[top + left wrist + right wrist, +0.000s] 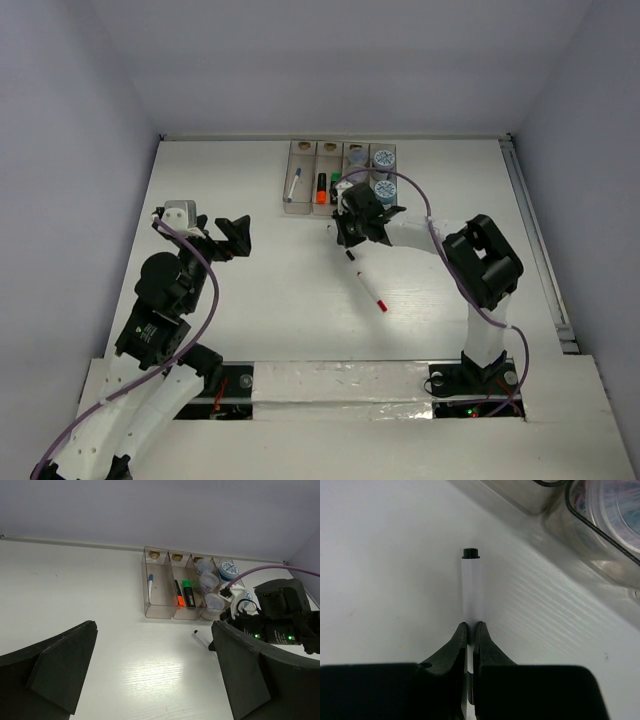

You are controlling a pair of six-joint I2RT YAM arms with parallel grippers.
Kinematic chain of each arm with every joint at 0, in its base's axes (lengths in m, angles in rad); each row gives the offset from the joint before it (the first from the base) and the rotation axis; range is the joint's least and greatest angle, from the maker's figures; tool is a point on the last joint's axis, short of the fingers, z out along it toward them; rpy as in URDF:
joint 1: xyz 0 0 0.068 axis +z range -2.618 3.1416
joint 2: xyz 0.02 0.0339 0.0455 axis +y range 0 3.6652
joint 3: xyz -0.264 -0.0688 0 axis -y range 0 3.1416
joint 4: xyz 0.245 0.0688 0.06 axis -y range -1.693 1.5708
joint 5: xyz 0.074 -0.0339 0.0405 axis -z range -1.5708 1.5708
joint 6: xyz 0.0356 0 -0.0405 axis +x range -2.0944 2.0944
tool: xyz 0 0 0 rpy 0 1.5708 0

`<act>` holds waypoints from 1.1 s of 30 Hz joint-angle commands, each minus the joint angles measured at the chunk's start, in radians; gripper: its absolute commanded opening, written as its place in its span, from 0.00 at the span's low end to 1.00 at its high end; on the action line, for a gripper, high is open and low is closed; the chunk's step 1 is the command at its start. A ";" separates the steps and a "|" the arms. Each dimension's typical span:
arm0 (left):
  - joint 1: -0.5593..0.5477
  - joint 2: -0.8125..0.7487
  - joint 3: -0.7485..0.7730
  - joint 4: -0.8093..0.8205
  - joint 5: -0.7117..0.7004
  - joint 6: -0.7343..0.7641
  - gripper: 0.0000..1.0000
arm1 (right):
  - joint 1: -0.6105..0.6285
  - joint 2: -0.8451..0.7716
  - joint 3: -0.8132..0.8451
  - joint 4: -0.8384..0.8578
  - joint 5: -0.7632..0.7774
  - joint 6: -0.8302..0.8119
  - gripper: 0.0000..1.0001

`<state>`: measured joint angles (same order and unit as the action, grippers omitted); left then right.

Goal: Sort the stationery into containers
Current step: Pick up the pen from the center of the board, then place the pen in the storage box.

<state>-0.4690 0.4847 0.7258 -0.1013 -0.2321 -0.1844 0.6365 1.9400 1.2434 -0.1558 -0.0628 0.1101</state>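
Observation:
The containers (299,206) stand at the back centre. The left bin holds the blue-capped pen (292,186), and the second the orange-tipped highlighter (321,188) and the green-tipped highlighter (336,183). Tubs (384,158) fill the right bins. My right gripper (352,226) is just in front of the bins. In the right wrist view it (470,626) is shut on the black-capped pen (470,587), low over the table. The red-capped pen (371,293) lies loose on the table. My left gripper (228,238) is open and empty at the left, and the left wrist view (155,680) shows the same.
The left wrist view shows the bins (160,607), the tubs (207,582) and the right arm's wrist (280,622) beside them. A bin wall (580,545) stands close on the right of the held pen. A rail (535,240) runs along the table's right edge.

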 commanded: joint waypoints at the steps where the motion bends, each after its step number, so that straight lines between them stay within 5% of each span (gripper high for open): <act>1: 0.006 -0.008 -0.003 0.046 0.010 0.000 0.99 | 0.017 -0.107 0.082 0.080 -0.074 0.069 0.00; 11: 0.006 0.031 0.004 0.031 0.036 -0.015 0.99 | 0.017 0.164 0.523 0.196 0.029 0.266 0.00; 20: 0.006 0.017 0.001 0.037 0.045 -0.007 0.99 | 0.008 0.375 0.835 0.113 0.187 0.398 0.02; 26: 0.006 0.015 0.001 0.038 0.048 -0.007 0.99 | -0.001 0.412 0.852 0.111 0.219 0.428 0.28; 27: 0.006 0.015 0.001 0.038 0.048 -0.006 0.99 | -0.001 0.415 0.858 0.104 0.219 0.428 0.43; 30: 0.006 0.015 0.001 0.037 0.045 -0.007 0.99 | -0.001 0.398 0.851 0.096 0.208 0.410 0.65; 33: 0.006 0.015 0.001 0.037 0.047 -0.006 0.99 | -0.001 0.309 0.757 0.108 0.210 0.358 0.69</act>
<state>-0.4690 0.5102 0.7258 -0.1020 -0.1944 -0.1890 0.6407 2.3615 2.0369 -0.0753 0.1276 0.5060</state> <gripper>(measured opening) 0.990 0.680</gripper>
